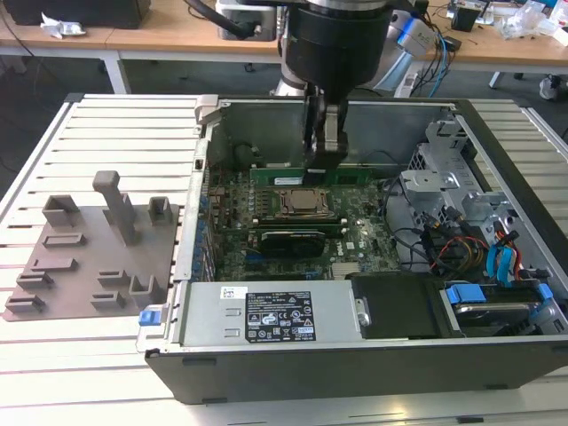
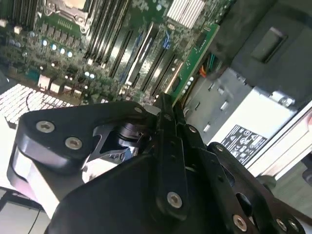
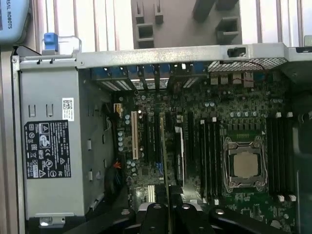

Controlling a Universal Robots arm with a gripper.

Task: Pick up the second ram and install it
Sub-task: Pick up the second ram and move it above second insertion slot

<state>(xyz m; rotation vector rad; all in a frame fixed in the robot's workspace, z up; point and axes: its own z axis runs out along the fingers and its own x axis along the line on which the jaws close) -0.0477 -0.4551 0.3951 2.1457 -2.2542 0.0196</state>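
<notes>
Exterior view is showing the black gripper [image 1: 324, 149] reaching down into the open grey metal computer case [image 1: 293, 359] at frame centre. Its fingers [image 1: 332, 133] are pinching the second ram [image 1: 364, 173], a thin, flat green stick sitting level just above the square, metal-framed processor socket [image 1: 304, 202].

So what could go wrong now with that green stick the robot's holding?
The gripper holds the second ram low over the motherboard. If it goes in crooked, pushing could bend it. The CPU socket lies right beside it, so a slip might knock that.
</notes>
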